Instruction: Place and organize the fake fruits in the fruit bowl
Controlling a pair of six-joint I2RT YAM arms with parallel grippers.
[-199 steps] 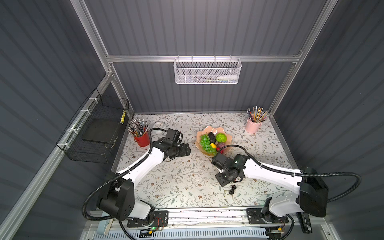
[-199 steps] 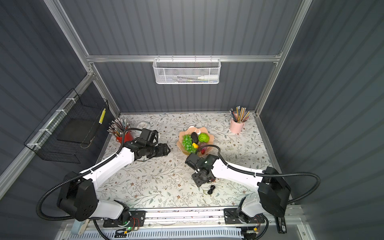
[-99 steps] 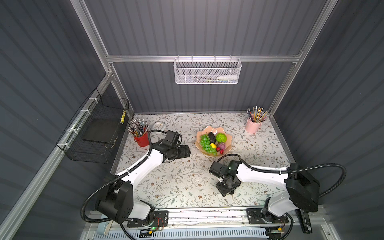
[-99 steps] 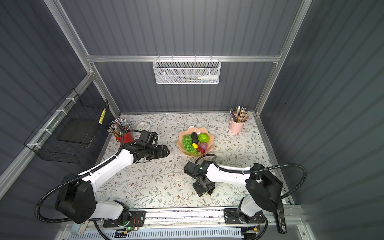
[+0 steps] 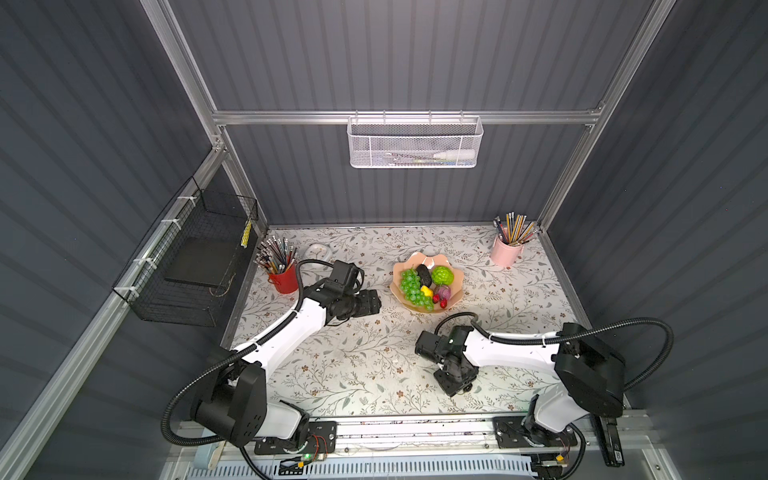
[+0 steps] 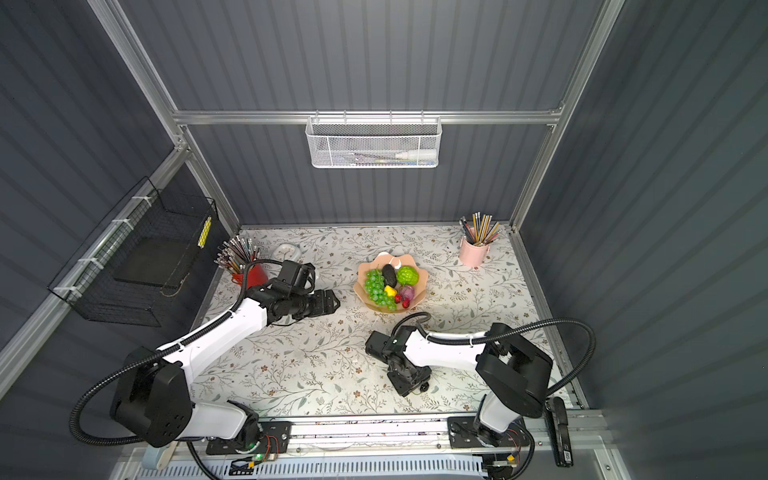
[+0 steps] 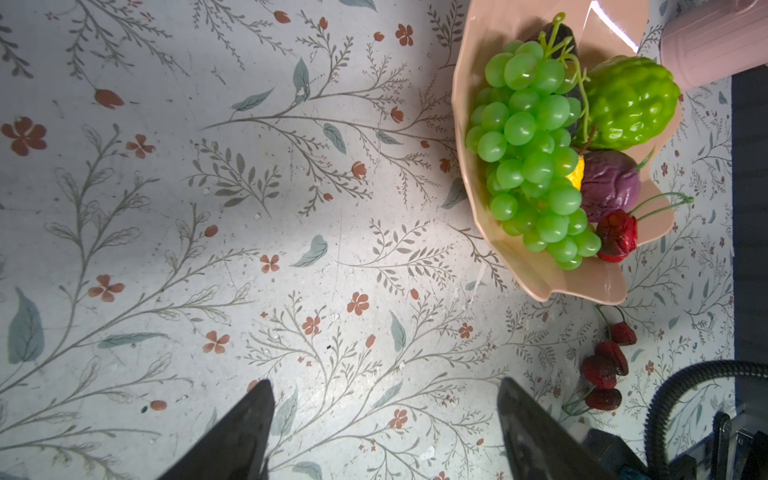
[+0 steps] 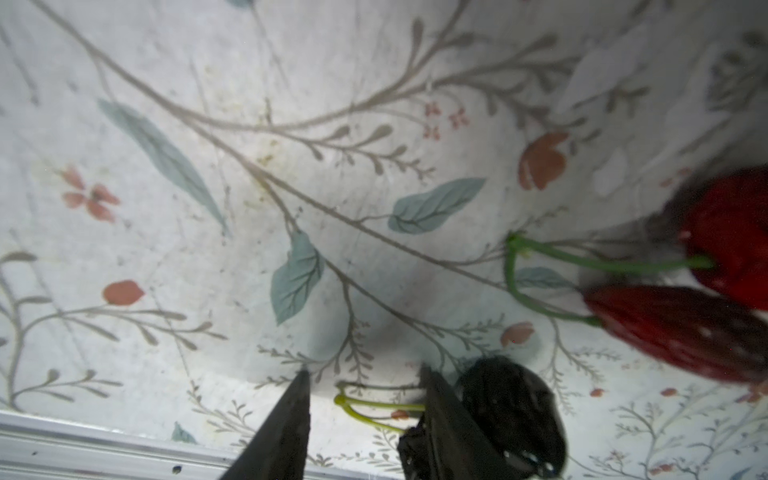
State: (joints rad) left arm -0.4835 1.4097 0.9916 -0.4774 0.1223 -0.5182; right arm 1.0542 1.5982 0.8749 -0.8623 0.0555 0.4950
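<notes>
The salmon-pink fruit bowl [image 5: 398,279] [image 6: 360,286] [image 7: 465,124] holds a green grape bunch [image 5: 411,286] [image 7: 528,158], a black avocado [image 5: 424,272], a bumpy lime-green ball [image 5: 441,275] [image 7: 627,104], a purple fruit [image 7: 609,187], a lemon [image 7: 577,174] and a red cherry [image 7: 617,235]. Red cherries [image 7: 606,365] [image 8: 681,332] lie on the table beside the bowl. Dark cherries [image 5: 468,388] [image 8: 511,407] lie near the front edge. My right gripper [image 5: 457,384] [image 8: 365,374] is low over them, jaws apart around their green stem [image 8: 374,405]. My left gripper [image 5: 376,302] [image 7: 385,382] is open and empty, left of the bowl.
A red pencil cup [image 5: 283,278] stands at the back left and a pink pencil cup [image 5: 505,251] at the back right. A small white dish [image 5: 318,250] sits behind my left arm. The front rail [image 8: 83,436] runs close to my right gripper.
My right gripper moved from beside the bowl toward the table's front and came down over the dark cherries, its jaws narrowing. My left arm barely moved.
</notes>
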